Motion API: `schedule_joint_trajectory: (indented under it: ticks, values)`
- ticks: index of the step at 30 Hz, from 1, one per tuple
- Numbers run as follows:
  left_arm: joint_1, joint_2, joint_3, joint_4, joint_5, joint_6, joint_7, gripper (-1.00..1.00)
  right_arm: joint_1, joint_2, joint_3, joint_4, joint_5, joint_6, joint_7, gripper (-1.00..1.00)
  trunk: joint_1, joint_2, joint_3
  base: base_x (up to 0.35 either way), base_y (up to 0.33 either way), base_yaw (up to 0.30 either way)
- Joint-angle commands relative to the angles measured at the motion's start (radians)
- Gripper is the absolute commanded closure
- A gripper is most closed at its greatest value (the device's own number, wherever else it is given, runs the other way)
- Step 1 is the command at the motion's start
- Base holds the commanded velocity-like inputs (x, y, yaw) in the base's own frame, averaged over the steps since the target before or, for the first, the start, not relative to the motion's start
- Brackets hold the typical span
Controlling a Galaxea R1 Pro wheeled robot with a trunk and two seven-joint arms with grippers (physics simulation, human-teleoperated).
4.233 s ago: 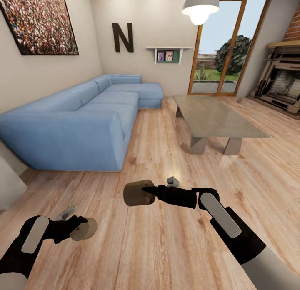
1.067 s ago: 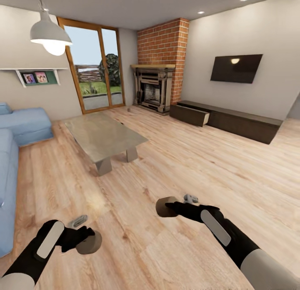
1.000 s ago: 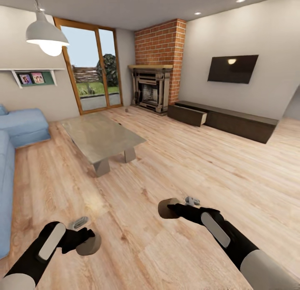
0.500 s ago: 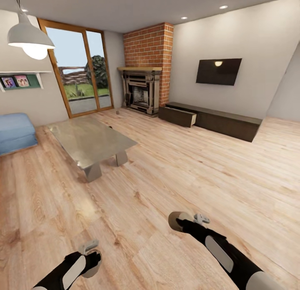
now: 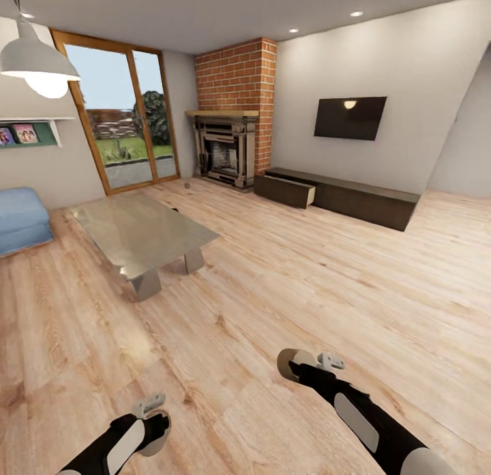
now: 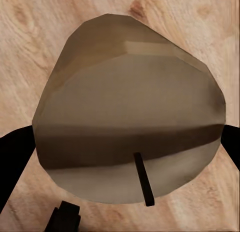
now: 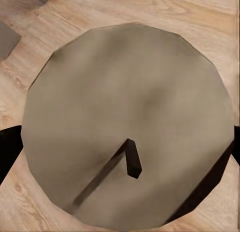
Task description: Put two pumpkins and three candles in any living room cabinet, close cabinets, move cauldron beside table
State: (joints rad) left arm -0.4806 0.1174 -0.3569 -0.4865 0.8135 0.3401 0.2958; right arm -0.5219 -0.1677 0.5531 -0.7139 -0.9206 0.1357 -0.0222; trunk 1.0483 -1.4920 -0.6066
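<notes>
Mid-room, facing cabinet (image 5: 339, 195) | we grip a candle (image 6: 127, 124) in left end effector (image 5: 153, 427), another candle (image 7: 127, 124) in right end effector (image 5: 294, 367) | stiff, light wax; sides clamped.

We see a tan candle (image 6: 127, 112) held close in our left hand (image 6: 125, 142), its dark fingers (image 6: 12, 162) touching it at nine and three o'clock. A short black wick (image 6: 143, 178) sticks out toward six o'clock. Pale wooden floor (image 6: 30, 37) lies behind.
</notes>
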Motion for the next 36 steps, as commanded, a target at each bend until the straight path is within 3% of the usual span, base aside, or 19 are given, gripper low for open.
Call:
schedule_joint_trajectory:
  ticks: [1,4,8,15,21,26,36]
  values:
    - [0.0,-0.002,-0.008,-0.002,0.006,0.002,0.009,1.0,-0.001,-0.001,0.004,-0.001,-0.007,0.002,-0.002,1.0,0.0,-0.001,-0.001,0.0,0.0,-0.265]
    - [0.0,-0.008,-0.008,0.021,0.003,-0.008,0.009,1.0,-0.001,-0.002,0.004,-0.001,-0.008,0.002,-0.002,1.0,0.0,-0.001,-0.001,0.01,0.0,-0.28]
    - [0.0,-0.01,-0.008,0.032,0.008,-0.071,0.009,1.0,-0.001,-0.003,0.004,-0.001,-0.009,0.001,-0.007,1.0,0.0,-0.001,-0.001,0.205,0.0,-0.287]
    - [0.001,-0.013,-0.013,0.092,0.005,-0.098,0.009,1.0,-0.001,-0.004,0.004,0.0,-0.01,0.0,-0.01,1.0,0.0,-0.001,-0.001,0.331,0.0,-0.181]
    - [0.001,-0.046,-0.027,0.107,0.004,-0.15,0.009,1.0,-0.001,-0.003,0.004,0.001,-0.012,0.0,-0.01,1.0,0.0,-0.001,-0.001,0.343,0.0,-0.025]
    - [0.001,-0.049,-0.045,0.107,0.004,-0.155,0.009,1.0,-0.001,-0.003,0.003,0.007,-0.012,0.0,-0.01,1.0,0.0,-0.001,-0.001,0.343,0.0,-0.214]
    - [0.001,-0.05,-0.048,0.108,0.004,-0.156,0.009,1.0,-0.001,-0.003,0.002,0.012,-0.012,0.0,-0.009,1.0,0.0,-0.001,-0.001,0.343,0.0,-0.283]
